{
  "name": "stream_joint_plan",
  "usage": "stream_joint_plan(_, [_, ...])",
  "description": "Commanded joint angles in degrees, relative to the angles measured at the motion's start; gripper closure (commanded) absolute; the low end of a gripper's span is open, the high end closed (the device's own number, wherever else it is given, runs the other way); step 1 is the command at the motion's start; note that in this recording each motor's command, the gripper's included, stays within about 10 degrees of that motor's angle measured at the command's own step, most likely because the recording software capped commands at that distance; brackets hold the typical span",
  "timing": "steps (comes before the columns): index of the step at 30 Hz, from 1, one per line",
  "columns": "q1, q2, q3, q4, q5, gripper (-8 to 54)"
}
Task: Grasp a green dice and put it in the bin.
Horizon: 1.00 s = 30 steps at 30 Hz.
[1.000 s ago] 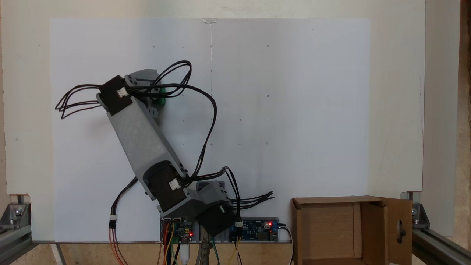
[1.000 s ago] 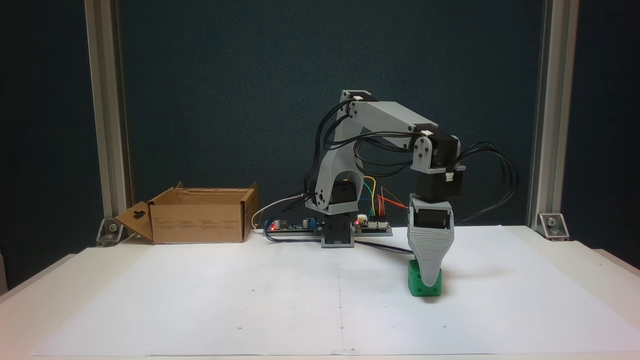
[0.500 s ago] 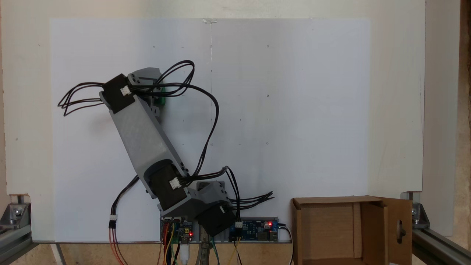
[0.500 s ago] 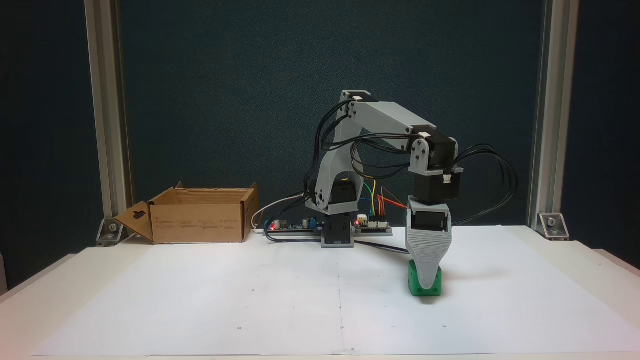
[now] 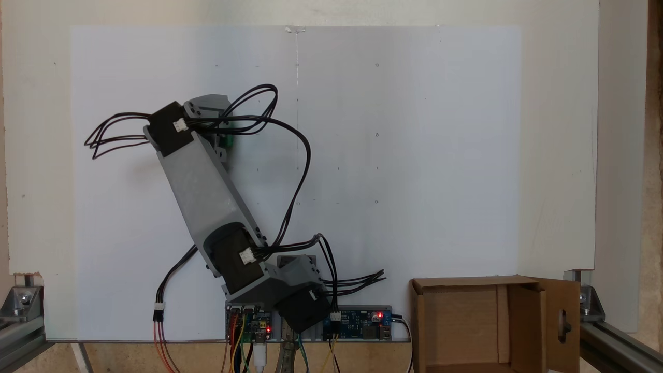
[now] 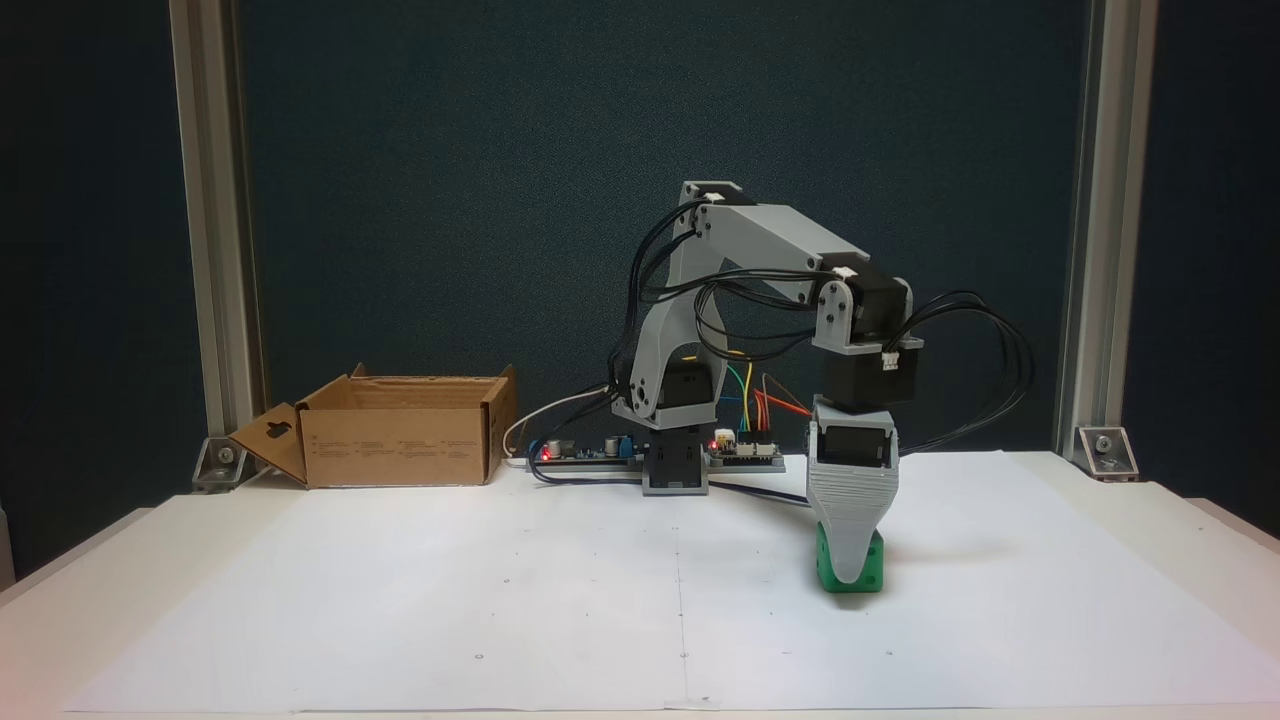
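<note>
While the green dice (image 6: 850,571) sits on the white paper sheet (image 6: 500,590) well to the right of the arm's base in the front-on fixed view, its middle is covered by the grey tapered jaw of the gripper (image 6: 851,572), which points straight down over it. Green shows on both sides of that jaw and beneath its tip, so the cube is on the sheet rather than lifted.

From above, in the other fixed view, only a sliver of the green dice (image 5: 228,139) shows beside the wrist, under the looping black cables (image 5: 269,122).

Over the last second the wrist has kept about the same height: the jaw tip, which a second ago already reached well down the cube's face, still ends close to its lower edge, and the forearm has hardly moved. The dice itself has not shifted on the sheet.

I judge this to be the end of the descent, with the closing of the pincer next. Whether it is spread or already pinching I cannot tell, because the two jaws stand one behind the other in the front view and the wrist hides them from above.

The bin (image 6: 400,440), a cardboard box with a holed flap, stands far off on the other side of the base, near the table's back edge, its inside bare in the top-down view (image 5: 458,324). The lift and carry are not yet done.
</note>
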Motion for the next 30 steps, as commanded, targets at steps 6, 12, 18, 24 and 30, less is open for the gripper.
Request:
stream_joint_plan(6, [-0.09, -0.44, -0.62, -0.35, 4.04, 5.8])
stream_joint_plan(12, [-0.26, -1.32, -0.62, -0.53, 4.04, 5.8])
stream_joint_plan(18, [-0.44, -1.67, -0.62, -0.70, 4.04, 5.9])
stream_joint_plan(24, [-0.35, -1.93, -0.62, -0.97, 4.04, 9.1])
stream_joint_plan(30, [-0.35, -2.02, -0.62, -0.88, 4.04, 11.6])
